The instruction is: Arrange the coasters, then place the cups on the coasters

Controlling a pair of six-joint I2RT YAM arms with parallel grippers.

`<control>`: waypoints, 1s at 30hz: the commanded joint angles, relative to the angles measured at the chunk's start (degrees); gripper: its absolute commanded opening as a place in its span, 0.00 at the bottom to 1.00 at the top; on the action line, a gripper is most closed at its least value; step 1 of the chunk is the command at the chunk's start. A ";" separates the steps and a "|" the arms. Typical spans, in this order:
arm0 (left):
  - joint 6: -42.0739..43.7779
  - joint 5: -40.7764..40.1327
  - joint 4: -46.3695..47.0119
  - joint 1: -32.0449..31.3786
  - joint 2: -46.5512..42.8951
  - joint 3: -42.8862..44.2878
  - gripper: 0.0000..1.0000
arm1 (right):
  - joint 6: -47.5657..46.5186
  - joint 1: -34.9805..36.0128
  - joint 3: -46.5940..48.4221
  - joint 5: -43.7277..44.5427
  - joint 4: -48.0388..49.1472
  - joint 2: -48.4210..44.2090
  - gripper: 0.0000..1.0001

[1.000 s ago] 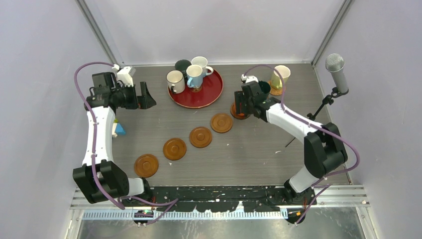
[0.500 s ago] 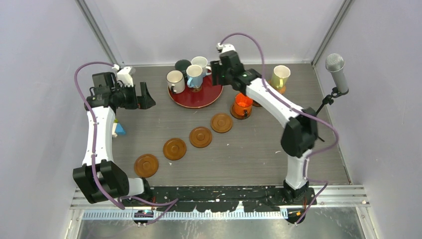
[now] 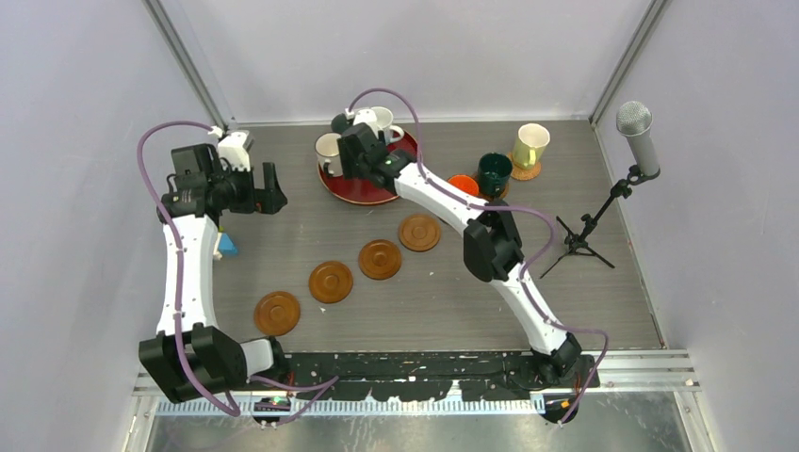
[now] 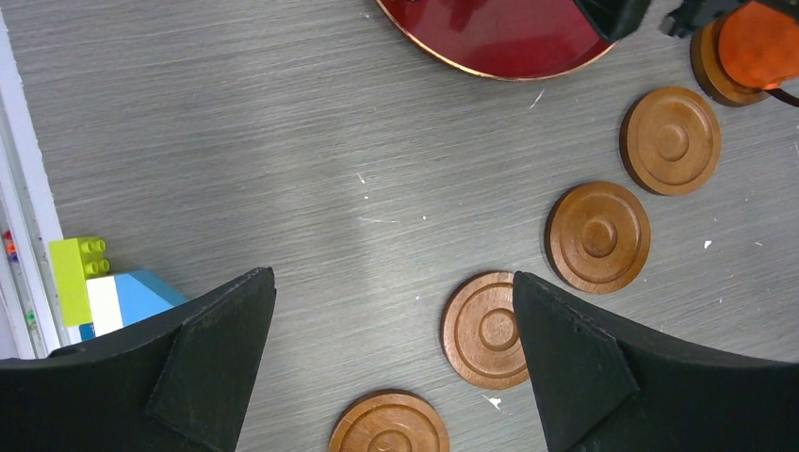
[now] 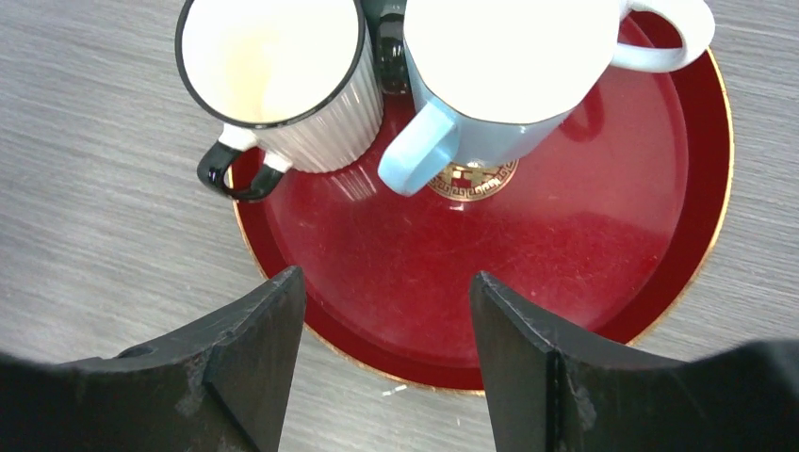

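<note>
Four brown coasters lie in a diagonal row: [image 3: 277, 313], [image 3: 331, 282], [image 3: 380, 259], [image 3: 419, 232]. An orange cup [image 3: 463, 185] sits on another coaster, with a dark teal cup [image 3: 494, 172] beside it. The pale yellow cup [image 3: 530, 144] stands on a coaster at the back right. My right gripper [image 5: 386, 282] hangs open and empty over the near rim of the red tray [image 5: 528, 245]. On that tray stand a cream ribbed cup [image 5: 283, 66], a light blue cup [image 5: 490, 66] and a white cup [image 5: 669, 38]. My left gripper [image 4: 391, 282] is open above the bare table left of the tray.
Toy blocks, green [image 4: 80, 273] and blue [image 4: 141, 292], lie at the table's left edge. A microphone [image 3: 636, 132] on a tripod stands at the right. A dark cup [image 3: 341, 122] is half hidden at the tray's back.
My right arm has let go of the orange cup and swung left across the table to the red tray. The left arm has barely moved.
</note>
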 commanded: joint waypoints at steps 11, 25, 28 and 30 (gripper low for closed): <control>2.13 -3.04 -1.24 -0.08 -6.16 -2.94 1.00 | -3.48 0.28 10.01 11.22 11.94 9.34 0.69; 2.83 -4.23 -2.97 -0.06 -7.68 -2.86 1.00 | -5.24 -1.58 3.87 14.22 12.97 6.79 0.57; 2.74 -3.96 -2.78 -0.12 -7.33 -2.77 1.00 | -5.16 -3.51 3.18 11.68 11.31 5.74 0.52; 2.65 -3.73 -2.56 -0.09 -7.05 -2.76 1.00 | -5.37 -4.57 2.81 9.52 10.46 5.09 0.51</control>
